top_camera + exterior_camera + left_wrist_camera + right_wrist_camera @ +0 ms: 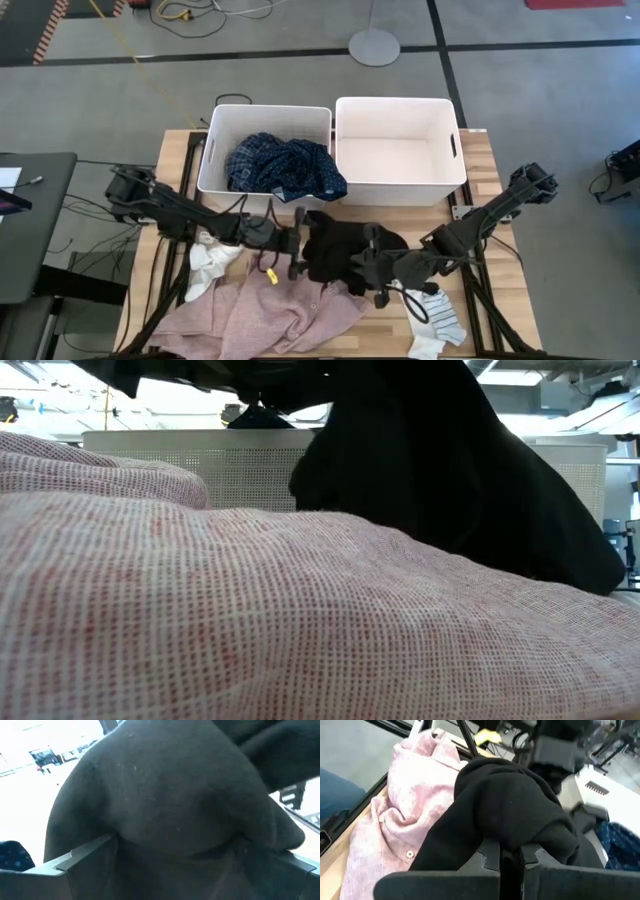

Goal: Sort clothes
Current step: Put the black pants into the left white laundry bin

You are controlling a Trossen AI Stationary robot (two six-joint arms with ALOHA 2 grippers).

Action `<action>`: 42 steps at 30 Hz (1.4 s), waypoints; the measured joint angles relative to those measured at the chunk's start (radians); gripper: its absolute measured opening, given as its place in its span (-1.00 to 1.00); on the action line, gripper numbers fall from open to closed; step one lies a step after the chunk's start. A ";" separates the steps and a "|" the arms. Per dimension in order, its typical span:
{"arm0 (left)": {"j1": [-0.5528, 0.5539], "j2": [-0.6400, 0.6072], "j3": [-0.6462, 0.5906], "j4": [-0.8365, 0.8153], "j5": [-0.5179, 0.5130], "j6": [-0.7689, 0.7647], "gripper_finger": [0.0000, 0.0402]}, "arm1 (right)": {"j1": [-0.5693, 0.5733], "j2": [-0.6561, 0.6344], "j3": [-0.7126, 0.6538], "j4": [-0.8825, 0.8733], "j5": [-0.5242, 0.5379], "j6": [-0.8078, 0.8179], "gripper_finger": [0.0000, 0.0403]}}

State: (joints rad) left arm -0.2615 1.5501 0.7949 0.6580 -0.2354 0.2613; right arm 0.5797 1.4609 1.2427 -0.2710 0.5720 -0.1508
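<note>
A black garment (335,247) is bunched at the table's middle, over the pink shirt (270,315). It also fills the left wrist view (165,785). My right gripper (510,857) is shut on it from the right. My left gripper (298,243) is open at its left side, its fingers wide apart with a bulge of the black cloth between them. A navy dotted top (285,165) lies in the left white bin (212,150). A white garment (212,262) lies near the left arm, and small socks (440,322) lie at the near right. My left gripper has the black cloth bulging between its spread fingers (90,851); I cannot tell whether they touch it. My right gripper pinches a thin bit of the black garment (512,837) between its two fingers, coming level from the table's right. The garment is raised in a hump, and its lower part lies on the pink shirt (405,805).
The right white bin (400,150) stands beside the left one at the table's far side. In the low view the pink shirt (250,610) fills the foreground and the black garment (450,470) hangs in front of the bins (220,470).
</note>
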 joint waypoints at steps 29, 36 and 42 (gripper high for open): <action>-0.001 -0.112 0.117 -0.153 0.025 0.297 -0.95 | -0.024 -0.001 0.001 -0.011 -0.100 0.022 -0.76; -0.002 -0.286 0.117 -0.245 0.004 0.354 -0.95 | -0.025 -0.002 0.001 -0.054 -0.086 0.088 -0.67; -0.009 -0.398 0.136 -0.310 -0.002 0.414 -0.96 | -0.029 -0.002 0.003 -0.061 -0.081 0.115 -0.57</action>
State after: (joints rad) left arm -0.2707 1.1523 0.9310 0.3482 -0.2377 0.6750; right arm 0.5504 1.4584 1.2453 -0.3316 0.4911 -0.0357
